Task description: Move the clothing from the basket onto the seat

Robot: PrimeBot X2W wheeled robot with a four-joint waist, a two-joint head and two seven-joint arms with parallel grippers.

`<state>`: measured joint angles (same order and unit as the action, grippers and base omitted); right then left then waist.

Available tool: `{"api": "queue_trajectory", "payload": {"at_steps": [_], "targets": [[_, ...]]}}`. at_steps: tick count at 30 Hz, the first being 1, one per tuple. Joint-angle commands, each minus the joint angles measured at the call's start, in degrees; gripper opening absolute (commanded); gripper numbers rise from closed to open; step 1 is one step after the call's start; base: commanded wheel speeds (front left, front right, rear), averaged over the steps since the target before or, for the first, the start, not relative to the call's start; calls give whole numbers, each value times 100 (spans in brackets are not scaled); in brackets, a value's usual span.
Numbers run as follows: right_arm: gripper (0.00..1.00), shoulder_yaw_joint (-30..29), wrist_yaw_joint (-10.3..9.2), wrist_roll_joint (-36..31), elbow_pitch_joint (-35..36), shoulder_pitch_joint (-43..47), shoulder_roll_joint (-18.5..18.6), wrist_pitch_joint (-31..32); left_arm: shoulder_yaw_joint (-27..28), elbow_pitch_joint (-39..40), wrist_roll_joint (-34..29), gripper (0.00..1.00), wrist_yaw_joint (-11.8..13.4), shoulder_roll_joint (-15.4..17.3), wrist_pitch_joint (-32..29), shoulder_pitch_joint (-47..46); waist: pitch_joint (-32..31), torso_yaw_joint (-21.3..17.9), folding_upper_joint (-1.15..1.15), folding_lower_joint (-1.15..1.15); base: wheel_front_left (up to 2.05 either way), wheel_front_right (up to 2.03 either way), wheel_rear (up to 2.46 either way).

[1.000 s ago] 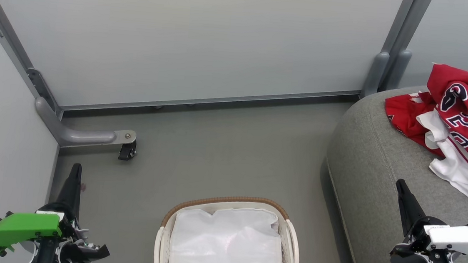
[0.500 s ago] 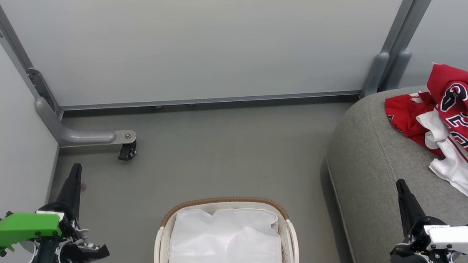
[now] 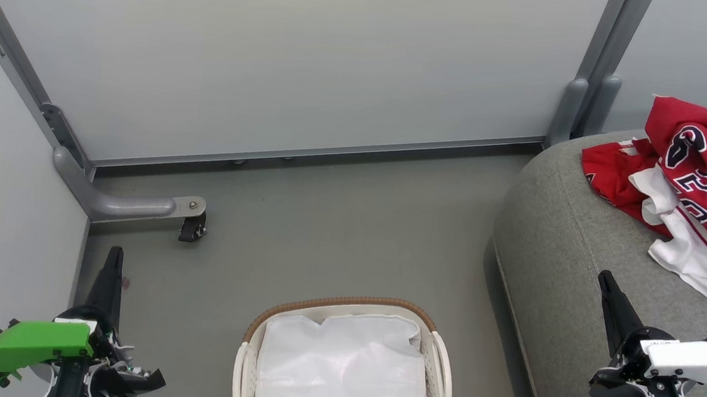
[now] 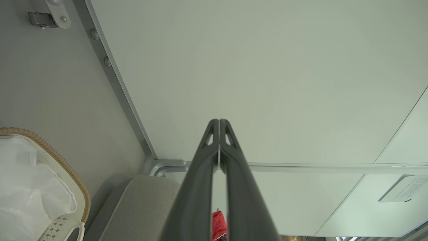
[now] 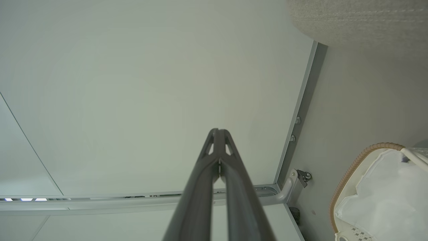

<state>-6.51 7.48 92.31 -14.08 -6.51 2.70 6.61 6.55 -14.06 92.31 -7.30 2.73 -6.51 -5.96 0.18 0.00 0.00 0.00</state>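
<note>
Head view: clothing (image 3: 703,169) lies heaped on seat (image 3: 576,260), basket (image 3: 345,301) shows just its liner (image 3: 340,368), left claw (image 3: 114,255) and right claw (image 3: 606,280) clenched empty; likely finished, so check liner folds, then park arms clear.

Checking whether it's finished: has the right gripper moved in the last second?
No. In the head view the right gripper sits at the same spot beside the seam of the seat, shut and apart from the clothing.
</note>
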Motion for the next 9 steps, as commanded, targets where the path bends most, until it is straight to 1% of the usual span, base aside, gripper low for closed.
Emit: {"api": "queue_trajectory", "payload": {"at_steps": [1,9], "targets": [[0,-13,2,20,19,61,34,8,15,9,15,0,-36,33,-27,-51,0,0,0,0,0,0,0],[0,-13,2,20,19,61,34,8,15,9,14,0,-36,32,-25,-51,0,0,0,0,0,0,0]]}}
